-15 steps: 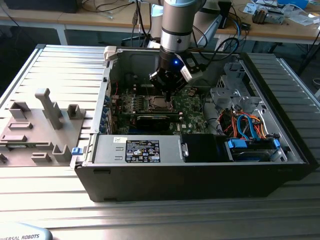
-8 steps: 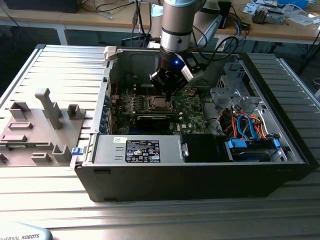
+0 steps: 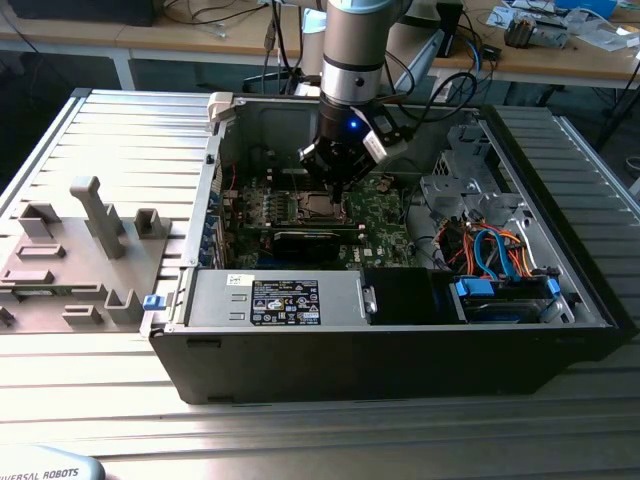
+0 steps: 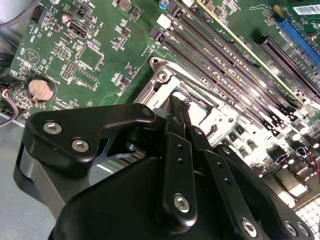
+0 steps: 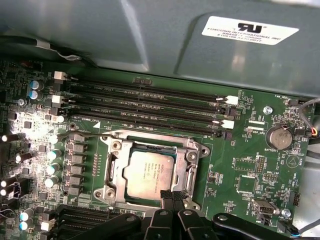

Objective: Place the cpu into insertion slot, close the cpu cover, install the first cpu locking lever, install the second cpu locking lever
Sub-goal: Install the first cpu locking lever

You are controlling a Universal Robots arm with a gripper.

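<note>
In the first wrist view the cpu [image 5: 149, 174], a silver-grey square chip, lies flat in the socket on the green motherboard [image 5: 240, 165]. The cpu cover [image 5: 116, 150], a silvery frame, lies down around it. A thin wire lever [image 5: 80, 135] runs beside the socket's edge nearest the memory slots. My gripper [image 5: 170, 196] is shut, its black fingertips pressed together at the cover's edge. The second wrist view shows the gripper [image 4: 176, 102] tips low over the metal frame [image 4: 162, 80]. In the exterior view my gripper [image 3: 335, 183] hangs just above the insertion slot [image 3: 318, 208].
Long black memory slots [image 5: 145, 102] run beside the socket, below the grey case wall [image 5: 150, 35]. A coin battery [image 5: 278, 137] and rows of capacitors [image 5: 52, 155] flank it. The power supply [image 3: 270, 300], a cabled drive cage [image 3: 490, 250] and grey fixtures [image 3: 90, 240] show in the exterior view.
</note>
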